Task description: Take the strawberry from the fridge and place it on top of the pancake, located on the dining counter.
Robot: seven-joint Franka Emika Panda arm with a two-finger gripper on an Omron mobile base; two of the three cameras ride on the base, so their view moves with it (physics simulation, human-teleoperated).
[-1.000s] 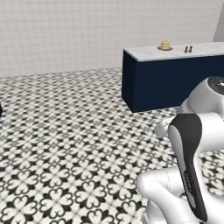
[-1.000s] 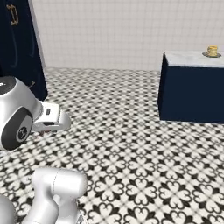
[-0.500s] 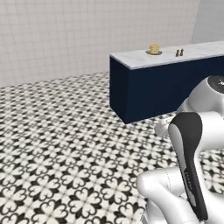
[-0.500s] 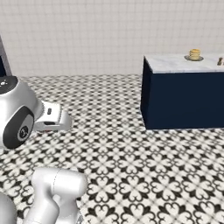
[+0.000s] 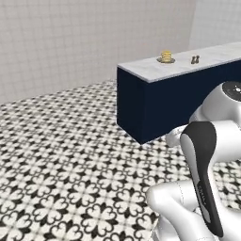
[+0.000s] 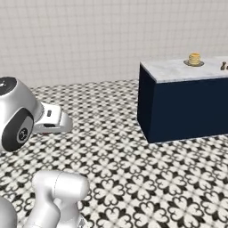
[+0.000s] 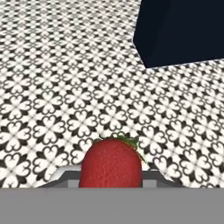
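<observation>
In the hand view the red strawberry point(image 7: 111, 164), green leaves on top, sits low in the middle with my gripper point(image 7: 111, 180) shut on it above the patterned floor. The pancake point(image 5: 166, 56) point(image 6: 194, 59) is a small golden stack on a round grey plate, standing on the marble top of the dining counter point(image 5: 150, 73) point(image 6: 173, 71), well ahead of the arm. A corner of the counter's navy base point(image 7: 183, 30) fills the upper right of the hand view. The fridge is out of view.
Black-and-white patterned floor tiles point(image 5: 61, 155) stretch between the base and the counter. Two small dark items point(image 5: 194, 59) point(image 6: 224, 67) stand on the counter beside the plate. A white tiled wall point(image 6: 89, 40) runs behind.
The base has moved: the whole scene has shifted, the counter has slid left in both base views and looks nearer, and the dark cabinets have left the right view. The strawberry stays gripped.
</observation>
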